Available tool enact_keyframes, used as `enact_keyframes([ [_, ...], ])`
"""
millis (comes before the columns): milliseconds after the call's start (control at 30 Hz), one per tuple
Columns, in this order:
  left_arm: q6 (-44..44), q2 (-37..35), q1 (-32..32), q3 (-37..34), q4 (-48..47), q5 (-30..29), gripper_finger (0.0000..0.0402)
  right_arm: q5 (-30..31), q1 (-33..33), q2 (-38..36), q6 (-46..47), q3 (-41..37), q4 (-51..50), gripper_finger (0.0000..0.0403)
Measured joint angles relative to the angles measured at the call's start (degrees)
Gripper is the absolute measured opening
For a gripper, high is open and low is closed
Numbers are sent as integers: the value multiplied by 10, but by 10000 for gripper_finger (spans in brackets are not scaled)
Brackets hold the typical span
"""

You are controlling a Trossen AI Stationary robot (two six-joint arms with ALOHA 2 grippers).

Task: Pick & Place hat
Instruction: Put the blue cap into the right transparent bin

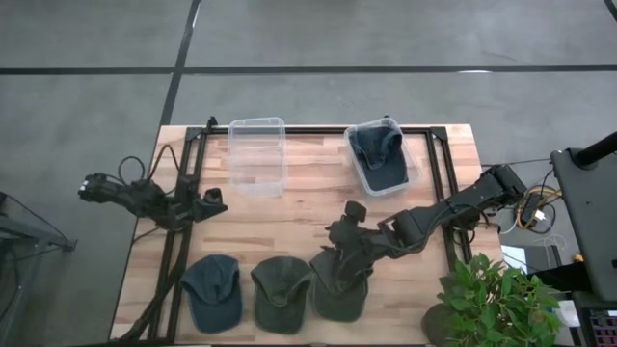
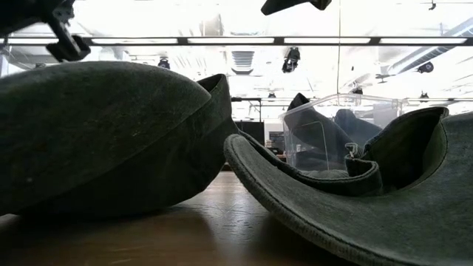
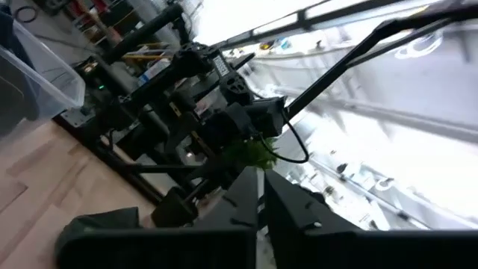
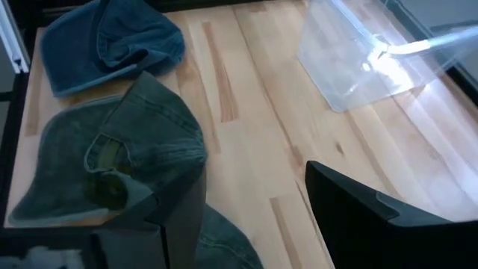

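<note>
Three hats lie crown up along the table's near edge: a blue one (image 1: 212, 291), a green one (image 1: 280, 294) and a dark green one (image 1: 339, 281). A fourth dark hat (image 1: 379, 152) sits in the right clear bin. My right gripper (image 1: 344, 246) is open over the far part of the dark green hat. In its wrist view a bit of that hat (image 4: 224, 248) shows between the fingers, with the green hat (image 4: 112, 157) and blue hat (image 4: 112, 41) beyond. My left gripper (image 1: 214, 200) is moving, barely open, near the table's left edge. My right gripper (image 4: 254, 224) stands open above the dark green hat's far part, pointing slantwise down from the table's right. I cannot tell whether either finger touches the cloth.
An empty clear bin (image 1: 256, 154) stands at the far edge, left of the bin with the hat (image 1: 405, 169). Bare wood lies between the bins and the row of hats. A potted plant (image 1: 492, 299) stands at the near right corner. A black frame (image 1: 183, 193) borders the table.
</note>
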Motion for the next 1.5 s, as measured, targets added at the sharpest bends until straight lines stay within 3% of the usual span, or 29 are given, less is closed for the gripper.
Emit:
enact_keyframes([
  [167,18,101,0,86,-36,2,86,0,1,0,16,0,0,221],
  [300,7,179,0,172,-140,8,129,4,1,0,20,-1,18,221],
  [500,-14,269,-7,296,-427,53,139,4,1,0,42,-1,30,221],
  [633,-11,312,-7,339,-510,56,140,4,1,0,49,-1,28,221],
  [900,11,349,-7,358,-549,61,140,6,4,4,84,-6,26,221],
  [1067,-43,350,-15,357,-605,119,140,5,6,4,113,-31,26,221],
  [1500,-123,367,-67,317,-637,148,140,0,9,8,149,-82,27,221],
])
